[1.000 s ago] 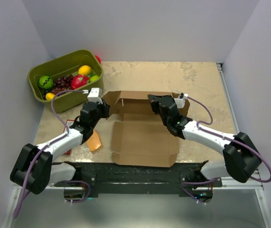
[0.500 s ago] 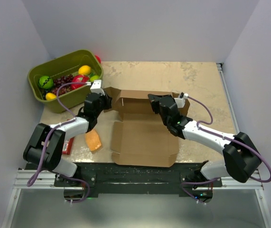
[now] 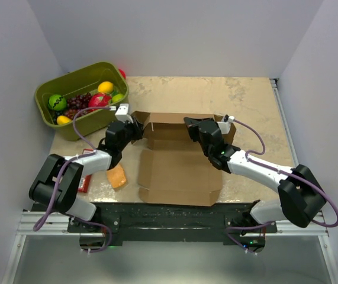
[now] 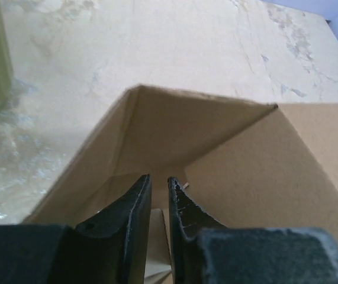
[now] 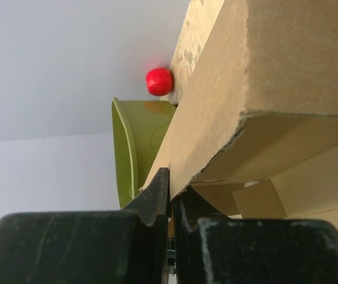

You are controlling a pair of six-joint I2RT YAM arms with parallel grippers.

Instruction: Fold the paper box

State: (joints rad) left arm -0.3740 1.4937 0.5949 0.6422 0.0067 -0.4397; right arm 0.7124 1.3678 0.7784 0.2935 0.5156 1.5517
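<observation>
The paper box [image 3: 177, 171] lies open in the middle of the table, brown cardboard with its back wall raised. My right gripper [image 3: 191, 127] is shut on the top edge of that back wall [image 5: 245, 59], which runs between the two fingers [image 5: 170, 177]. My left gripper [image 3: 138, 130] is at the box's back left corner. In the left wrist view its fingers [image 4: 155, 180] stand a narrow gap apart, pointing into the folded inner corner [image 4: 157, 118]. Their tips are bare, and only cardboard further off shows through the gap.
An olive-green bin [image 3: 77, 74] of toy fruit stands at the back left, close to the left gripper. A red ball [image 3: 122, 73] lies behind it. A small orange block [image 3: 116, 176] and a red item [image 3: 86, 177] lie by the left arm.
The left gripper has moved right, up to the box's back left corner, and its arm has swung in. The right gripper keeps its hold on the back wall.
</observation>
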